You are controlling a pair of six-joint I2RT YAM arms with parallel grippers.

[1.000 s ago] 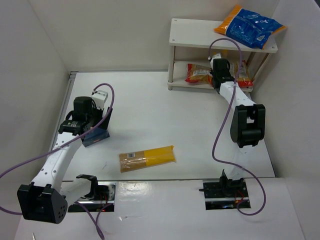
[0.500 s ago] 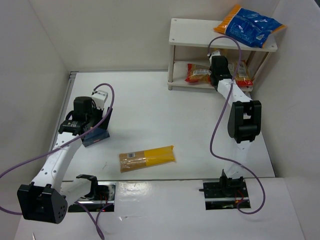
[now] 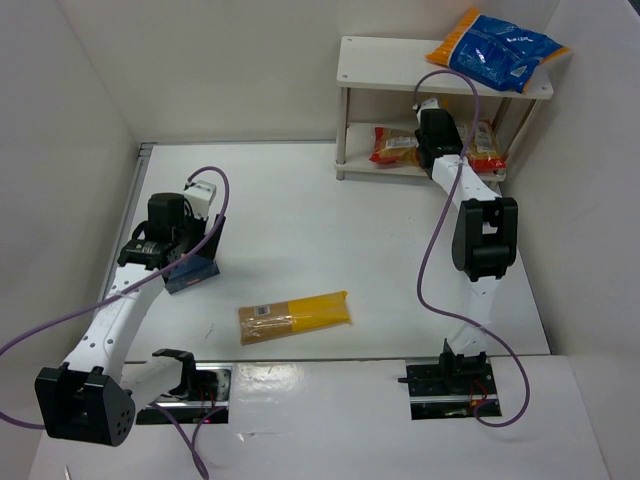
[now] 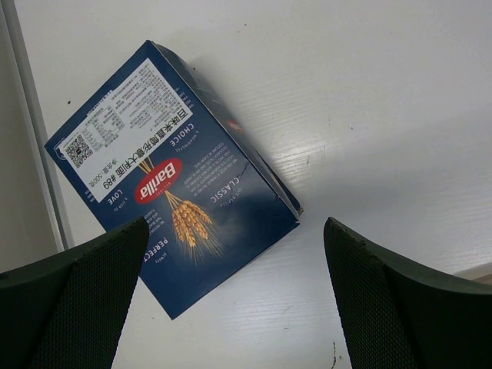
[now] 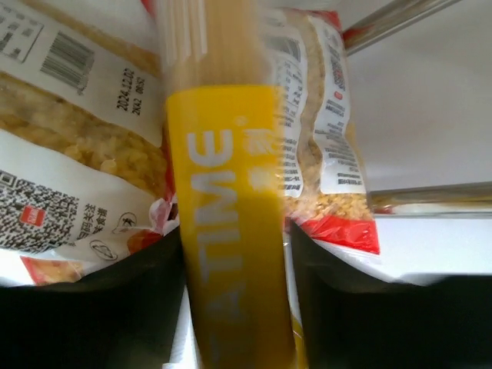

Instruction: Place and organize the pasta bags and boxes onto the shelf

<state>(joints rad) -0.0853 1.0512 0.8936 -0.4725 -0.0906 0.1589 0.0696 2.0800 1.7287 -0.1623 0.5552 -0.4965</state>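
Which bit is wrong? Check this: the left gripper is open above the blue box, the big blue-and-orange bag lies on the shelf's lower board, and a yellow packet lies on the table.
The board is wrong: the top external view shows the big blue-and-orange bag on the shelf's top board. The left gripper is open above the blue box, and a yellow packet lies on the table.

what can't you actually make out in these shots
- top view: the left arm's wrist covers most of the Barilla box
- top view: the top board of the shelf and the arm's own wrist hide the tips of the right claw
- right wrist view: the yellow spaghetti packet is blurred, both ends cut off by the frame; whether the claw grips it cannot be told
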